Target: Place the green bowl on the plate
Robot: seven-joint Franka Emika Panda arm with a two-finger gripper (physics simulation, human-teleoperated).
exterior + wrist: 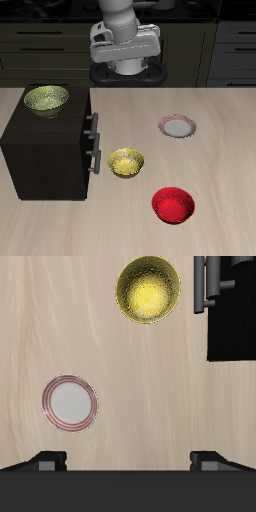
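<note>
The green bowl [46, 99] sits upright on top of a dark cabinet [45, 150], olive with a speckled inside. The plate [177, 126] lies flat on the wooden table, pale in the centre with a pinkish-brown rim; the wrist view also shows the plate [70, 403]. My gripper [128, 72] hangs high over the back of the table, apart from both, farther back than the plate. It is open, its fingertips [45, 460] spread wide with nothing between them. The green bowl is out of the wrist view.
A yellow bowl [126, 162] stands beside the cabinet's drawer handles [95, 140], and the wrist view shows this yellow bowl [149, 289] too. A red bowl [173, 205] sits nearer the table's front edge. Dark kitchen units run behind the table.
</note>
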